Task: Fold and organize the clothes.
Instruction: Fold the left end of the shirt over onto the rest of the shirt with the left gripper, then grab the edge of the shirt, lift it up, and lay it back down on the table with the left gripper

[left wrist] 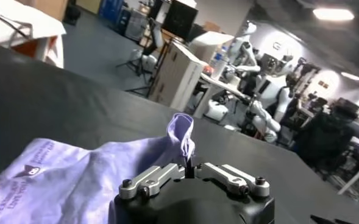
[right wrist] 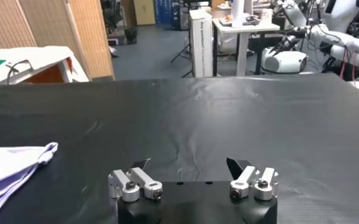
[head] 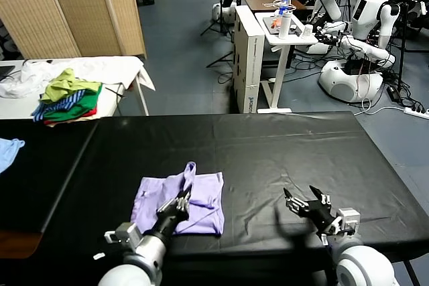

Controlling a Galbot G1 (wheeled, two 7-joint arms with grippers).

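With the left gripper [head: 179,203] pinched shut on the T-shirt [head: 204,200] fold at 6 o'clock and the right gripper [head: 303,200] spread empty at 3 o'clock, thin cloth may slip, collapsing the fold.

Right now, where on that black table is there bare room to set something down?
Bare: the far half of the black-covered table, and between the pale lavender T-shirt and the open right tool. Crowded: the near-left edge, where the shut left tool pinches the shirt.

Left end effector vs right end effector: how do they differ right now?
Left end effector is shut on the lavender T-shirt; right end effector is open and holds nothing. The left is over the shirt, the right over bare black table, apart from the cloth. Both are raised by the table's near edge.
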